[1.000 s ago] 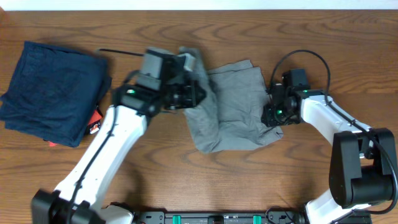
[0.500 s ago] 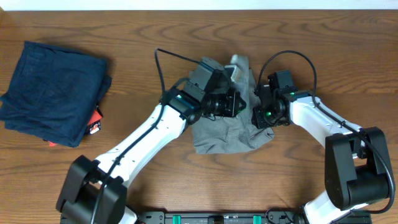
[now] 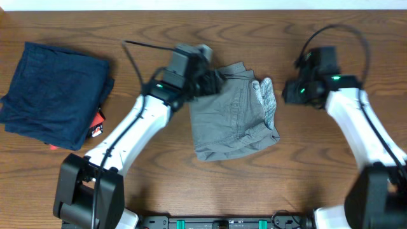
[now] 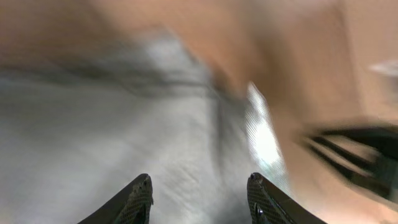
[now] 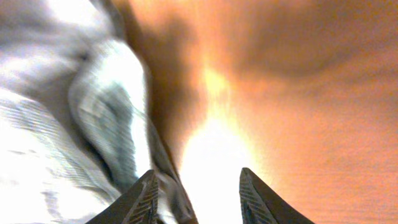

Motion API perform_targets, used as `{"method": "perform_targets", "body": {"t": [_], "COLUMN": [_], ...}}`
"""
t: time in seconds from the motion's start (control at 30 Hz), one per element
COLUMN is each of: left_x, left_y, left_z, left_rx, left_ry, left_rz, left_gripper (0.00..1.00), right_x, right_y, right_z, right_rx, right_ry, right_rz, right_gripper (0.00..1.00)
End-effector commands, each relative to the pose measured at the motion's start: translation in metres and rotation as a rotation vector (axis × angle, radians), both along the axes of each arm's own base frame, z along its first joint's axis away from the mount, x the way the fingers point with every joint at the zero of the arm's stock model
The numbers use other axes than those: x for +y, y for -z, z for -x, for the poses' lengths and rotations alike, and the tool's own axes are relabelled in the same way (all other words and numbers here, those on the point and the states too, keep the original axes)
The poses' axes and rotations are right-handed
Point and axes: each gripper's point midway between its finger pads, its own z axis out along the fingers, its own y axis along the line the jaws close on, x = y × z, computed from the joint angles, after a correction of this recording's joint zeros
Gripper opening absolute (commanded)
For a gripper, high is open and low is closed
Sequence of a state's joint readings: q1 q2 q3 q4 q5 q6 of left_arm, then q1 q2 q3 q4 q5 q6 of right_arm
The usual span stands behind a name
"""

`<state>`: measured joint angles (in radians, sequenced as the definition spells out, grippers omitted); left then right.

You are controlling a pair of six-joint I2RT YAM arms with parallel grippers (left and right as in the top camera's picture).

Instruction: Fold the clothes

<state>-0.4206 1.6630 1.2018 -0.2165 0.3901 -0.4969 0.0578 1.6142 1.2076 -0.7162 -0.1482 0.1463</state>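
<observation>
The grey-khaki shorts [image 3: 232, 114] lie folded over in the middle of the table, with a pale lining flap [image 3: 266, 98] showing at their right edge. My left gripper [image 3: 213, 81] hovers over the shorts' upper left corner, open and empty; its wrist view is blurred grey cloth [image 4: 124, 124] between spread fingers [image 4: 199, 199]. My right gripper [image 3: 294, 90] is open and empty, just right of the shorts; its wrist view shows the pale flap [image 5: 106, 118] at left and bare wood between the fingers [image 5: 196, 196].
A dark navy folded garment [image 3: 54, 92] lies at the far left with a small red item [image 3: 96, 126] at its lower right edge. Wooden tabletop [image 3: 305, 165] surrounds the shorts. A black cable loops above each arm.
Both grippers have let go of the shorts and drawn apart: the left moved forward and slightly down, the right moved right. The shorts now lie folded with the pale flap exposed.
</observation>
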Motion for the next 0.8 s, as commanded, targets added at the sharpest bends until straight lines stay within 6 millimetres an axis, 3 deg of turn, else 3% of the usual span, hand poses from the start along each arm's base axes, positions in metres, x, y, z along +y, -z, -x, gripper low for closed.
{"method": "perform_targets", "body": {"t": [0.0, 0.13, 0.23, 0.33, 0.5, 0.6, 0.7, 0.77], "left_x": [0.036, 0.040, 0.036, 0.036, 0.042, 0.052, 0.062, 0.070], "left_y": [0.009, 0.036, 0.062, 0.092, 0.132, 0.148, 0.162, 0.171], "left_z": [-0.035, -0.053, -0.061, -0.062, -0.049, -0.029, -0.001, 0.023], "left_rx": [-0.108, -0.107, -0.086, -0.041, 0.071, 0.172, 0.295, 0.397], "left_ry": [-0.112, -0.123, -0.119, -0.113, -0.104, -0.097, -0.083, -0.069], "left_rz": [-0.148, -0.162, -0.170, -0.188, -0.238, -0.282, -0.335, -0.375], "left_gripper": [0.51, 0.51, 0.51, 0.51, 0.51, 0.51, 0.51, 0.45], "right_x": [0.041, 0.103, 0.128, 0.139, 0.123, 0.093, 0.058, 0.037], "right_y": [-0.051, -0.064, -0.049, -0.020, 0.044, 0.079, 0.103, 0.113], "right_z": [0.000, 0.029, 0.049, 0.069, 0.101, 0.115, 0.121, 0.118], "right_rx": [-0.126, -0.103, -0.035, 0.050, 0.238, 0.319, 0.333, 0.310], "right_ry": [-0.182, -0.408, -0.474, -0.495, -0.364, -0.214, -0.059, 0.015], "right_rz": [-0.152, -0.369, -0.381, -0.312, -0.161, -0.051, 0.066, 0.134], "right_gripper": [0.41, 0.42, 0.43, 0.43, 0.42, 0.41, 0.41, 0.43]}}
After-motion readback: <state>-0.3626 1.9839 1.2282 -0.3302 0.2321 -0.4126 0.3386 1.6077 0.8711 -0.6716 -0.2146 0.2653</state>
